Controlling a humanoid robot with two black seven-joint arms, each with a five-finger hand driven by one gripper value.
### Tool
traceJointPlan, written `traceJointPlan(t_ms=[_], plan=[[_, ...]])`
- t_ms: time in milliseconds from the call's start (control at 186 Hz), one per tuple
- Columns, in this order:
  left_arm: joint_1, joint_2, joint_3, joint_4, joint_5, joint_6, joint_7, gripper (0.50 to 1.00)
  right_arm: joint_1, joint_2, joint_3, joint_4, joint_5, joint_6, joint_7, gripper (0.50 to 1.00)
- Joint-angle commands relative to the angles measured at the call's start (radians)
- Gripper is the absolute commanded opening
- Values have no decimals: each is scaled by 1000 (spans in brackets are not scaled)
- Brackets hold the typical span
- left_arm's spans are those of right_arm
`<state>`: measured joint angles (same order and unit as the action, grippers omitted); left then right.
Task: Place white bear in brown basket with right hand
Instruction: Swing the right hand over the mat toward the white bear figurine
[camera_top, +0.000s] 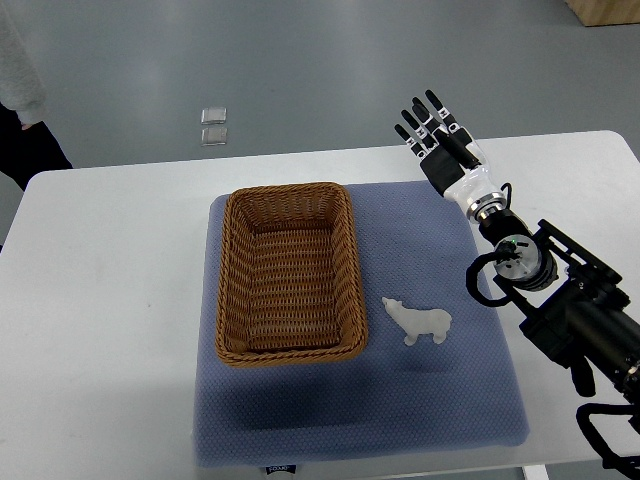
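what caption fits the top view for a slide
Right hand open above the table's far edge, small white bear figurine lying on blue mat beside empty brown wicker basket.

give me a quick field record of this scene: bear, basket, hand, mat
bear: white, lying on the mat, right of the basket, not touching it
basket: brown wicker, empty, on the mat's left half
right hand: open, fingers spread, over the table's far edge, far from the bear
mat: blue, on a white table
left arm: not in view

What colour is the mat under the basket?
Blue-grey, a textured mat under the brown basket; top view.
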<state>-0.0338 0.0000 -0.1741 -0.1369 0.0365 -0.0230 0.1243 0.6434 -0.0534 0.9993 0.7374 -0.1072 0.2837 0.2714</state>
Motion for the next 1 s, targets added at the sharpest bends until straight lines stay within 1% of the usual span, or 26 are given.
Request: traceJointPlan(t_ms=[0,48,113,188,296,360,435,462,473,516,553,602,607,672,747,838,994], plan=[[0,0,1,0,0,0,0,1000,16,-51,-47,39,-31,0,-4,928],[0,0,1,0,0,0,0,1000,24,-85,-73,60,-69,-1,-6,928],[0,0,1,0,0,0,0,1000,45,-131,-123,99,-146,-1,-31,928],[0,0,2,0,0,0,0,1000,71,-190,-185,143,-244,-3,-80,928],[0,0,2,-1,2,0,0,1000,140,-309,-324,214,-394,-3,-153,928],[0,0,2,-1,2,0,0,1000,214,-379,-449,235,-454,2,-187,928],[-2,0,1,-1,2,0,0,1000,315,-468,-599,260,-473,11,-248,928],[-5,0,1,-1,2,0,0,1000,361,-506,-657,283,-473,12,-279,928],[-5,0,1,-1,2,0,0,1000,361,-506,-657,283,-473,12,-279,928],[-5,0,1,-1,3,0,0,1000,424,-552,-731,320,-473,18,-316,928],[-5,0,1,-3,3,-2,0,1000,487,-600,-800,356,-471,34,-356,928],[-5,0,1,-3,3,-2,0,1000,487,-600,-800,356,-471,34,-356,928],[-5,0,1,-3,5,-2,0,1000,569,-655,-876,406,-471,64,-407,928],[-5,0,1,-9,6,-2,0,1000,651,-710,-947,480,-471,106,-455,928],[-5,0,1,-24,5,-2,0,1000,722,-776,-1010,569,-471,133,-486,928],[-5,0,2,-29,5,-2,0,1000,780,-821,-1071,649,-471,137,-508,928],[-12,0,1,-30,6,-2,0,1000,812,-891,-1111,752,-470,140,-512,928]])
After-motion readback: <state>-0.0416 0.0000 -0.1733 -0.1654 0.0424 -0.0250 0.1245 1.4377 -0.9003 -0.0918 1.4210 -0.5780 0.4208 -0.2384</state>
